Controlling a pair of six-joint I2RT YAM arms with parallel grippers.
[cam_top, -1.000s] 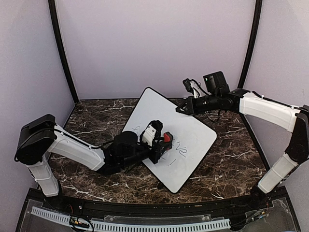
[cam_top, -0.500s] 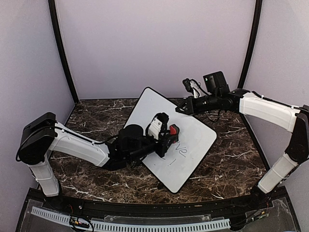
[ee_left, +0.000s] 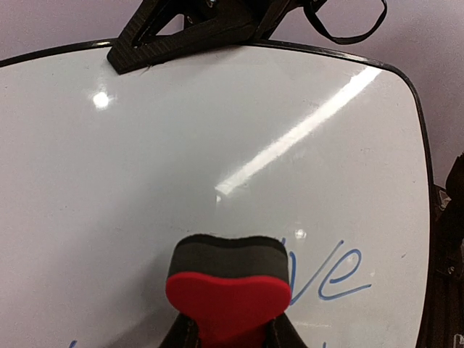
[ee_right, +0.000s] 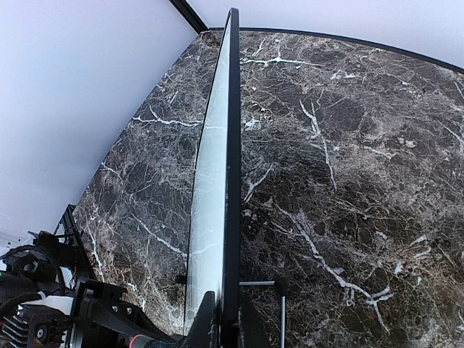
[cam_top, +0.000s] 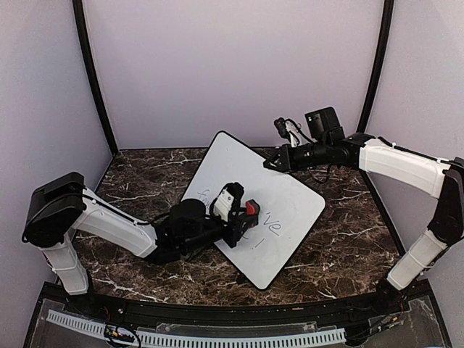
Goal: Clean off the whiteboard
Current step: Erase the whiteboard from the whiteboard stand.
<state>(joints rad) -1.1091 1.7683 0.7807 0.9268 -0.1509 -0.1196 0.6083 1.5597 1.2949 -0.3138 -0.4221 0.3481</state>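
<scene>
The whiteboard (cam_top: pixel 233 161) rests on the dark marble table (cam_top: pixel 138 175).

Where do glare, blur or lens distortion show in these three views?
Left wrist: a diagonal glare streak crosses the whiteboard, and the near red eraser is soft; right wrist: the far edge of the table bows; top external: even light, but the black corner posts curve.

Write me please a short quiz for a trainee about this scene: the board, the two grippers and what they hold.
1. True or false: the large white rectangular whiteboard is already wiped fully blank.
2. What does the left gripper hold? A) a black marker B) the small red eraser block C) nothing
3. Fill in: the right gripper is shut on the whiteboard's thin black ____.

Key: 1 false, blue handwriting shows; 2 B; 3 rim.
</scene>
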